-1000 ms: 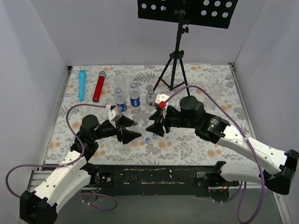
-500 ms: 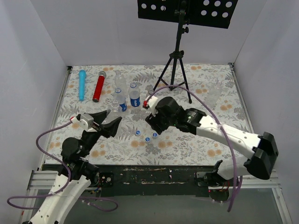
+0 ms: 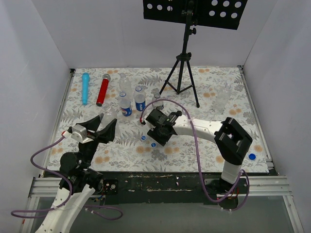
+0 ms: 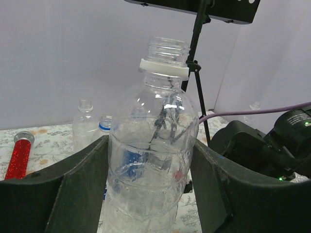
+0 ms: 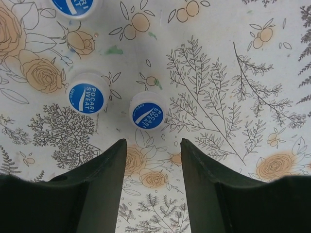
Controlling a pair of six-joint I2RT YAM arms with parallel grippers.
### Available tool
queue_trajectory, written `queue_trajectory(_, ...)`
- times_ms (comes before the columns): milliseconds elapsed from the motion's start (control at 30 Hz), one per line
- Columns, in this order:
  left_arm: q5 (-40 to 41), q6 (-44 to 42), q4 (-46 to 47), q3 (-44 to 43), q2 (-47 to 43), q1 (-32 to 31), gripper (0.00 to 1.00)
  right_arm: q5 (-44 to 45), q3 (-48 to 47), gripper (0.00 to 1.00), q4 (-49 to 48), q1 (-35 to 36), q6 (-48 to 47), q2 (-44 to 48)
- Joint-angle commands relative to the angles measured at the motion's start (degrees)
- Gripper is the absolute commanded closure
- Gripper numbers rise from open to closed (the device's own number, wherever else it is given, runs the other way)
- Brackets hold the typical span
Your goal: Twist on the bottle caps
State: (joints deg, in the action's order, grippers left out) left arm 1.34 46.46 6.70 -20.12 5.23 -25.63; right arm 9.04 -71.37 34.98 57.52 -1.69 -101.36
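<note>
White walls enclose a table (image 3: 214, 77) covered with a flower-printed sheet. Seen from above, the fingers of the right gripper (image 5: 153, 143) are hidden beneath its own black wrist housing, and the caps below it show only as small blue dots. In the right wrist view, a blue disc (image 5: 75, 5) with white print is cut off by the upper edge; whether it is a loose cap or a capped bottle cannot be told. In the left wrist view, the base of the clear plastic bottle (image 4: 153, 160) is cut off by the lower edge.

One blue round plastic cap (image 5: 148, 114) with white lettering lies flat on the sheet just beyond the gap between the right gripper's fingers (image 5: 104, 184), touching neither. A second blue cap (image 5: 86, 97) lies just to its left in that view, ahead of the left-hand finger. A lone blue cap (image 3: 251, 156) is seen well apart, near the table's right edge.

The right arm is folded at a raised elbow and reaches leftwards across the table, its wrist pointed straight down. Its jaws stand apart with nothing between them. The left gripper (image 4: 149, 145) is raised above the sheet and is clamped on the belly of the bottle. The bottle is held upright and uncapped, with a white ring under its threaded neck.
</note>
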Motion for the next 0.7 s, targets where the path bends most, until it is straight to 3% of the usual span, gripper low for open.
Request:
queue_trajectory(0, 0.2, -0.9, 0.9, -0.4, 1.2, 0.1, 0.55, -0.9, -3.5, 0.46, -2.1, 0.3, 0.0, -1.9)
queue_trajectory(400, -1.3, -1.6, 0.4, -0.8, 1.8, 0.2, 0.55, -1.3, -5.4, 0.48, -1.8, 0.3, -0.3, -6.0)
queue_trajectory(667, -3.5, -1.9, 0.0, -1.1, 3.0, 0.2, 0.55, -1.4, -6.3, 0.55, -1.6, 0.3, -0.8, -7.3)
